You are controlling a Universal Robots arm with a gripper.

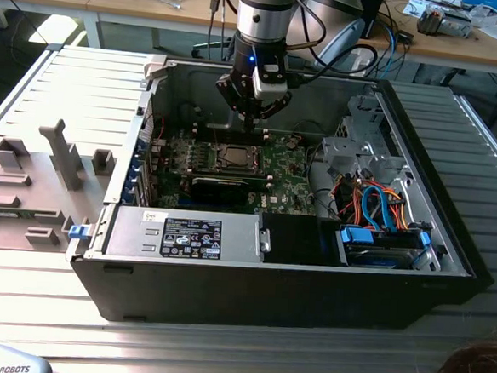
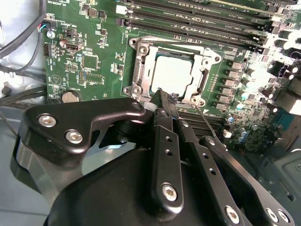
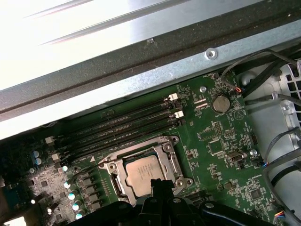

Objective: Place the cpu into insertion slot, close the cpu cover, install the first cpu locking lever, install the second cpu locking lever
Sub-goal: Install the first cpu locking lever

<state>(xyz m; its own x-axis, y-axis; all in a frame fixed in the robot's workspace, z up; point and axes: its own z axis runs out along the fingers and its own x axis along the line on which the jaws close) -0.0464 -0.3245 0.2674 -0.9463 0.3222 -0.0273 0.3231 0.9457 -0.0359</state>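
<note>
An open computer case [image 1: 449, 252] is seen on a ribbed metal table [image 1: 221, 338]. The gripper [image 1: 250, 118] is held above the motherboard [image 1: 275, 167], at 12 o'clock from the cpu [image 1: 233, 157] seated in the insertion slot [image 1: 220, 145].

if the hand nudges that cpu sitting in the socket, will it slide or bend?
The cpu looks like a flat, rigid metal-topped chip, so it probably won't bend. Seated inside the insertion slot frame, it likely can't slide sideways. Its smooth top seems slippery.
</note>
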